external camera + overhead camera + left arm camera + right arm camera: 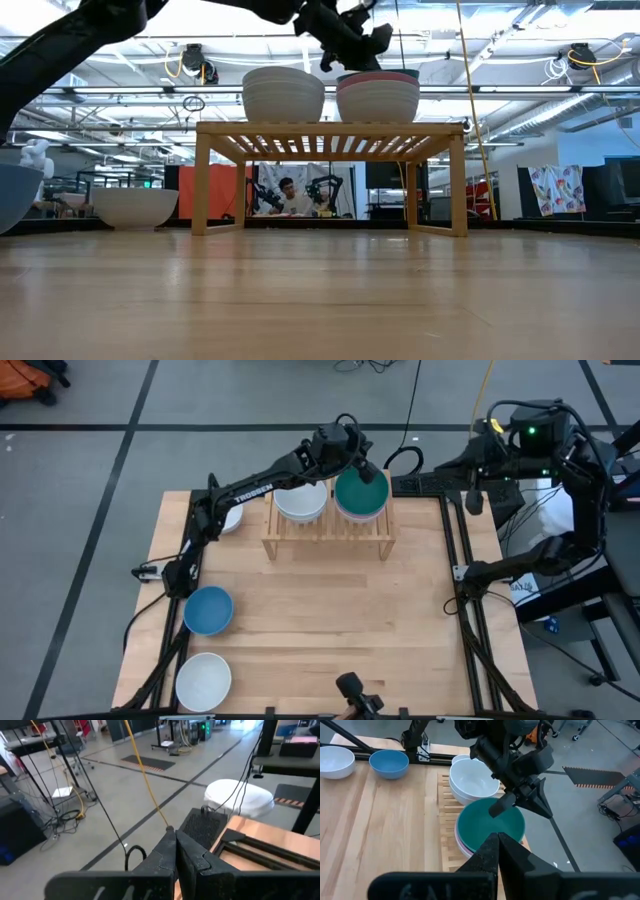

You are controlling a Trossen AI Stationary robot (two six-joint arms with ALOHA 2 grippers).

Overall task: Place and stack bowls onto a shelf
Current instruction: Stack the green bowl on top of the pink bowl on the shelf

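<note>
The light-wood shelf [328, 532] stands at the table's far middle. On its slats sit a stack of white bowls [300, 500] on the left and a stack on the right, topped by the dark green bowl [490, 825], which rests in a pink bowl [378, 78]. My left gripper [372, 472], shut and with nothing in it, hangs just over the green bowl's far rim, pointing toward the far edge. My right gripper [497, 840] is shut and holds nothing, raised off the table's far right corner. My left gripper's shut fingers [540, 802] stand above the green bowl's far rim [520, 820]. Whether any part of the gripper touches the bowl, I cannot tell.
A blue bowl [208, 610] and a white bowl [203, 680] sit along the table's left edge, near side. Another white bowl [230, 517] stands left of the shelf, partly under the left arm. The middle and right of the tabletop [340, 620] are bare wood.
</note>
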